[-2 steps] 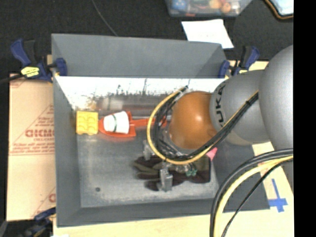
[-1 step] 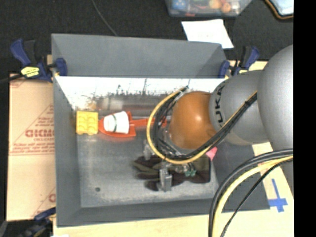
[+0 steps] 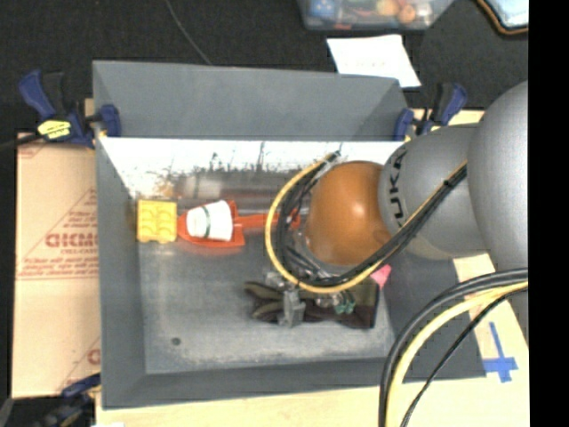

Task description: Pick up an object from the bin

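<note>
**Tool down on a dark heap at the bin's lower right**

In the grey bin (image 3: 123, 327), a yellow studded block (image 3: 156, 221) lies far left. Just beside it is an orange plastic piece (image 3: 191, 228) with a white cap (image 3: 212, 221) resting on it. Right of centre, near the front wall, lies a dark heap (image 3: 265, 297) of brownish-black things. The tool (image 3: 290, 308) is down among them, below the arm's orange cover (image 3: 345, 210). Whether the tool is apart or together cannot be told. A small pink thing (image 3: 382, 276) peeks out furthest right.
</note>
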Controlling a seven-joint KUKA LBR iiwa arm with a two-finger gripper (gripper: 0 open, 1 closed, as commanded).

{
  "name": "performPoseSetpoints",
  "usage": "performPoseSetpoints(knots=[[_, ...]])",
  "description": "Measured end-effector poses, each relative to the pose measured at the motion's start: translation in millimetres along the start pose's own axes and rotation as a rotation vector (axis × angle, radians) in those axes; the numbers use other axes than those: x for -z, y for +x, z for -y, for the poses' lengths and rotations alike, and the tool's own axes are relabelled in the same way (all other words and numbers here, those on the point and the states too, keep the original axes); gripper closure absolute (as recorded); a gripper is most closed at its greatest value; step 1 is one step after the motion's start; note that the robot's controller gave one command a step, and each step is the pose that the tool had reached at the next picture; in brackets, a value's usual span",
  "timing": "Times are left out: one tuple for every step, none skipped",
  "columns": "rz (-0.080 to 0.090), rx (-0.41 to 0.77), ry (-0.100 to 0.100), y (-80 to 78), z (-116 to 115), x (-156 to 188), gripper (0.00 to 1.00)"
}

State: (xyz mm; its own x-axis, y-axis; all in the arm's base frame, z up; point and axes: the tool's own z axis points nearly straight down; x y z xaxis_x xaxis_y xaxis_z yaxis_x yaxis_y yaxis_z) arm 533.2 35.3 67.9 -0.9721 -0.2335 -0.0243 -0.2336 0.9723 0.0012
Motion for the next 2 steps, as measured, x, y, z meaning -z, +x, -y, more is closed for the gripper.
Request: performPoseSetpoints(knots=[[0.000, -0.001, 0.000, 0.0, 0.0, 0.0, 1.00], [-0.004, -0.002, -0.001, 1.6, -0.4, 14.3, 1.00]])
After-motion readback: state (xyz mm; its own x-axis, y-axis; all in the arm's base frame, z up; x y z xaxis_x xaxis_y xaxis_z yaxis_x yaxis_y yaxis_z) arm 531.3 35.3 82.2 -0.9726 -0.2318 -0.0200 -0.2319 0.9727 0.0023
